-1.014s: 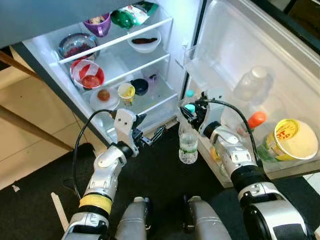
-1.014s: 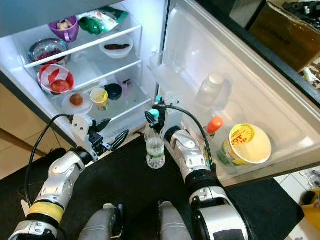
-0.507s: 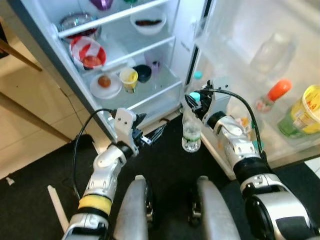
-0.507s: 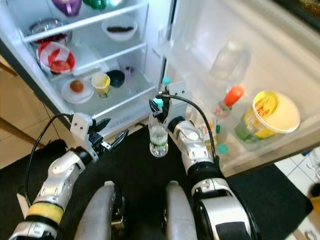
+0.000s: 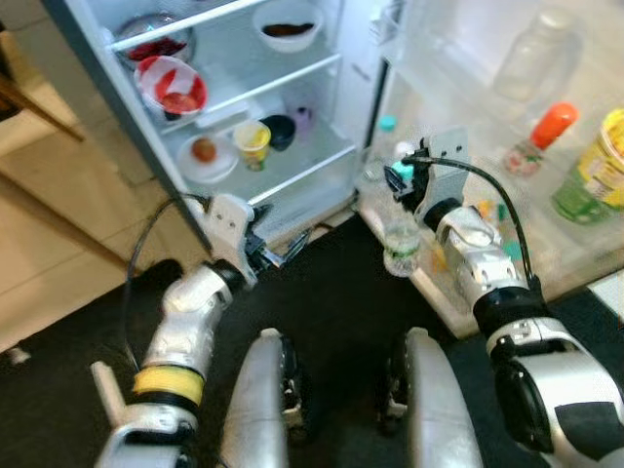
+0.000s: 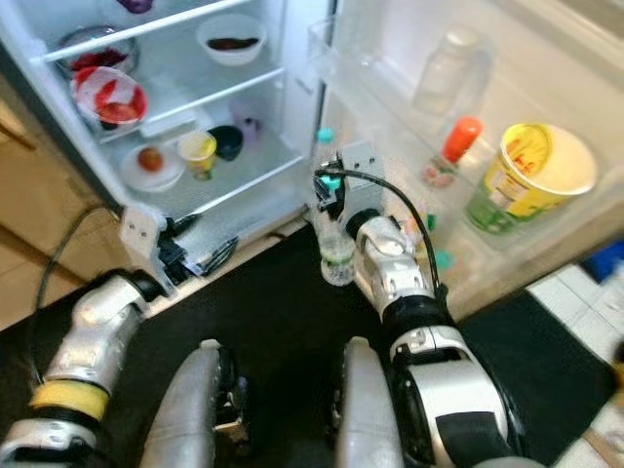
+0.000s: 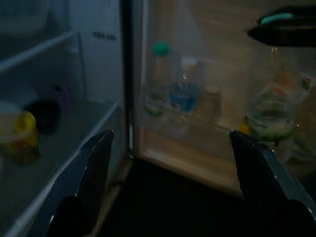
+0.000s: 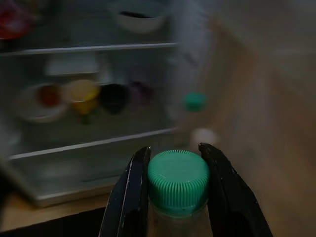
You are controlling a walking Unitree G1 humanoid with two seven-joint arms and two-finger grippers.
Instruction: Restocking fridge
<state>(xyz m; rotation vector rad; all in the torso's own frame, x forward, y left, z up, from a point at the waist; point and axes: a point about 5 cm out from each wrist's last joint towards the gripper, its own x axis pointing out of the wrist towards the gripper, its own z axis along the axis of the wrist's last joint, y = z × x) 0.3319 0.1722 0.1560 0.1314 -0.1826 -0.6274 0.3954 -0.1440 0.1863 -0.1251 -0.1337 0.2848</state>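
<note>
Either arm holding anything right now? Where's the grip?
Right gripper holds the water bottle by its green cap, jaws either side. Left gripper holds nothing, jaws open.

We see a clear water bottle [image 6: 336, 255] with a teal-green ribbed cap [image 8: 177, 177], pinched between black fingers [image 8: 129, 193]. At centre right of the right eye view stands a yellow tub [image 6: 528, 173] with red print and an orange-capped bottle [image 6: 452, 151]. Upper left, a red-and-white bowl [image 6: 113, 100].

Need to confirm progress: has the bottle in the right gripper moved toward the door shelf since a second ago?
Yes. The bottle in the right gripper now sits closer to the door shelf edge.
</note>
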